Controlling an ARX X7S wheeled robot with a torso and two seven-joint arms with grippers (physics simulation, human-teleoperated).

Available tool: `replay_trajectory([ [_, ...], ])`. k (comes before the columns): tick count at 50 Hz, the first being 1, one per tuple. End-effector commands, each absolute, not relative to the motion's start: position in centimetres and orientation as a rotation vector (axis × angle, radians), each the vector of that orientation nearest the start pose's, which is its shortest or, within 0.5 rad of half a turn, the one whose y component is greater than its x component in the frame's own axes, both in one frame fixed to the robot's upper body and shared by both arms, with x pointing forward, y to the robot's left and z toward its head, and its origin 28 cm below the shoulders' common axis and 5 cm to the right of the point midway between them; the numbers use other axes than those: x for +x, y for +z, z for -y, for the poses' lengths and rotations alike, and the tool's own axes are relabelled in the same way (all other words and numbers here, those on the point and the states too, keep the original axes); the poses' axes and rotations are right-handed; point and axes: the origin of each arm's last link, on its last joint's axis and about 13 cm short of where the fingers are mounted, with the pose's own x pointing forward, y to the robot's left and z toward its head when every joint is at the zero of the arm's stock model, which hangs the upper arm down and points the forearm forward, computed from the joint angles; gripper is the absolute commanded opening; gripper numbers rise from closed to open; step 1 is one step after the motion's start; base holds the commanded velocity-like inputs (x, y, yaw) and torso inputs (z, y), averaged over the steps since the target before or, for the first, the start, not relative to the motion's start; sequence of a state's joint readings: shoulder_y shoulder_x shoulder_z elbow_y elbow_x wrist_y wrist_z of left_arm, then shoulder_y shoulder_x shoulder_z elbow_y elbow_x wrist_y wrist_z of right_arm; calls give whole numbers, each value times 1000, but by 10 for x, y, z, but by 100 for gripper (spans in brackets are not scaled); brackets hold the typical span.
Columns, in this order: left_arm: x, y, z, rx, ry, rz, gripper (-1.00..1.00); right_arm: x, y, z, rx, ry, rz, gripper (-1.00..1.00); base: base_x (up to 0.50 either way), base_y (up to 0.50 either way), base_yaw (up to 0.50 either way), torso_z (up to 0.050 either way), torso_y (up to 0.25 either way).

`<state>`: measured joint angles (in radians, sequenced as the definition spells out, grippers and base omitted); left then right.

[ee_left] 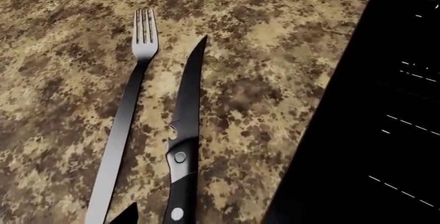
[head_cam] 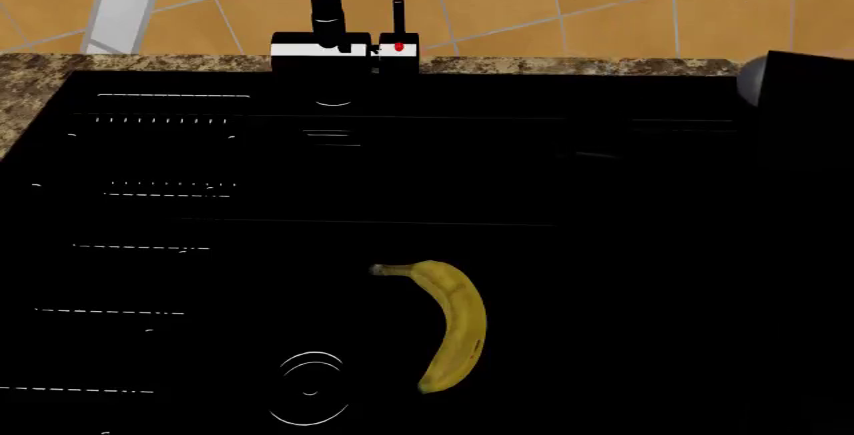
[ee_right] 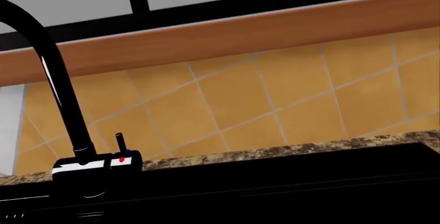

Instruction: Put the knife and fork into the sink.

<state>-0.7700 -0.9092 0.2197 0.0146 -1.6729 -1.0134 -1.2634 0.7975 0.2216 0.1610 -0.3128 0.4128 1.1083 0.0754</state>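
Fork (ee_left: 123, 126) beside knife (ee_left: 184, 147); no writing legible.

I see a polished metal fork (ee_left: 120, 131) and a knife (ee_left: 184, 147) with a glossy dark blade and shiny rivets on my speckled, stone-like counter (ee_left: 275, 44). The sink (head_cam: 601, 215) looks glossy black; the banana (head_cam: 454, 325) smooth, matt yellow.

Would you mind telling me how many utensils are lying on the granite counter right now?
2. The fork and the knife lie side by side on the counter, beside the sink. Others may lie out of view.
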Motion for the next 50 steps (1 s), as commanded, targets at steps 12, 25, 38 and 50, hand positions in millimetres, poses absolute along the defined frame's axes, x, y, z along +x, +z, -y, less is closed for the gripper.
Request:
replay_trajectory([
  [12, 258, 197, -335, -97, 601, -657, 100, 301, 223, 153, 144, 21, 13, 100, 0, 0, 0, 0, 0],
  [25, 257, 191, -339, -98, 624, -673, 100, 304, 221, 151, 146, 25, 5, 100, 0, 0, 0, 0, 0],
  [38, 257, 173, -342, -98, 627, -711, 100, 307, 217, 150, 150, 29, -6, 100, 1, 1, 0, 0, 0],
  [50, 256, 165, -341, -76, 614, -745, -100, 309, 214, 150, 159, 27, -9, 100, 2, 2, 1, -1, 0],
])
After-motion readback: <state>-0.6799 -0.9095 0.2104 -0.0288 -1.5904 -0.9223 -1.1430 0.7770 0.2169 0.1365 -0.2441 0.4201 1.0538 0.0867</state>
